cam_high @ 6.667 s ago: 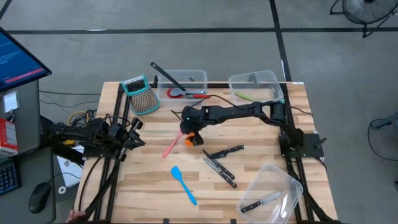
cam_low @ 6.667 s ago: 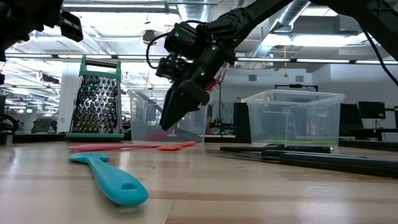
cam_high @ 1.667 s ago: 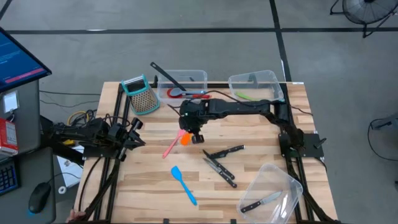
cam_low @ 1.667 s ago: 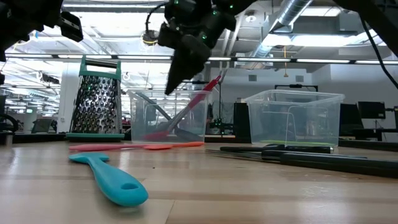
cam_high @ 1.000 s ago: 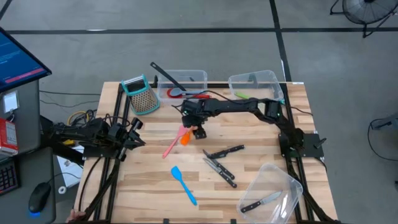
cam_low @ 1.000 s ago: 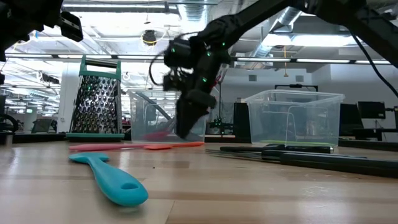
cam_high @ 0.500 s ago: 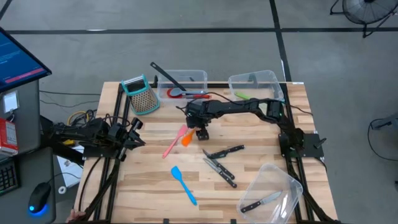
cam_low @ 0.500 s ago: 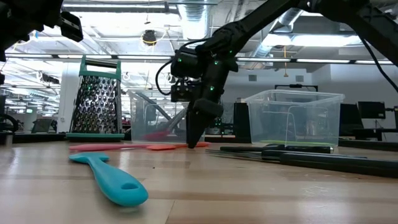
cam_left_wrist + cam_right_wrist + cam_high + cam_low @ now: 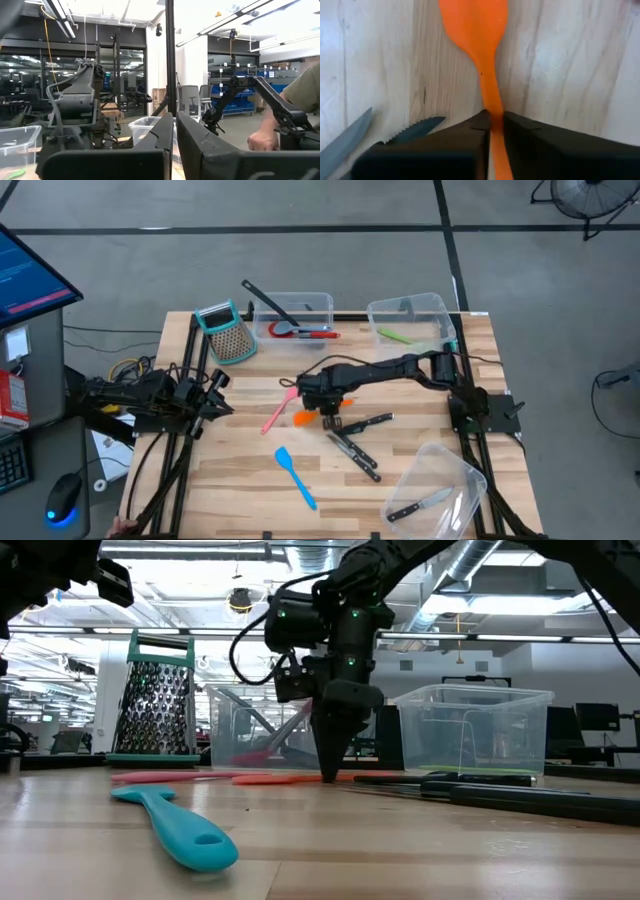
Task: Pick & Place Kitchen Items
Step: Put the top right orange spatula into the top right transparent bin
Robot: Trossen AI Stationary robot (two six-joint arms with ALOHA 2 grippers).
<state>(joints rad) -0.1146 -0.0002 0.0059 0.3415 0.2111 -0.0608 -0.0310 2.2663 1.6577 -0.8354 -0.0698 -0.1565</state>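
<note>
- The right hand (image 9: pixel 333 776) is down at the middle of the light wooden counter (image 9: pixel 250 480), its two dark fingers (image 9: pixel 445 142) clenched on the thin handle of a flat orange plastic spatula (image 9: pixel 477 30), which lies on the wood.
- In the right wrist view the orange handle runs between the fingertips, with the broad blade lying flat beyond them.
- Two steel knife blades (image 9: pixel 385 132), one of them serrated, lie on the counter just beside that hand.
- From above, a long pink spatula (image 9: pixel 279 409) lies at a slant, its upper end near the orange blade.
- Several black-handled steel knives (image 9: pixel 355 440) lie on the counter by the right hand and toward the near edge from it.
- A blue spatula (image 9: pixel 296 477) lies apart, nearer the front edge.
- A teal-framed metal grater (image 9: pixel 226 332) stands at the back left.
- A clear plastic bin (image 9: pixel 295 315) at the back holds a red-headed spatula (image 9: pixel 300 331) and a black ladle (image 9: pixel 268 302).
- A second clear bin (image 9: pixel 412 320) to its right holds what looks like a green utensil (image 9: pixel 394 335).
- A third clear bin (image 9: pixel 437 492), tipped near the front right corner, holds one knife (image 9: pixel 420 505).
- The left hand (image 9: pixel 174 145) waits above the counter's left part, fingers closed together.
</note>
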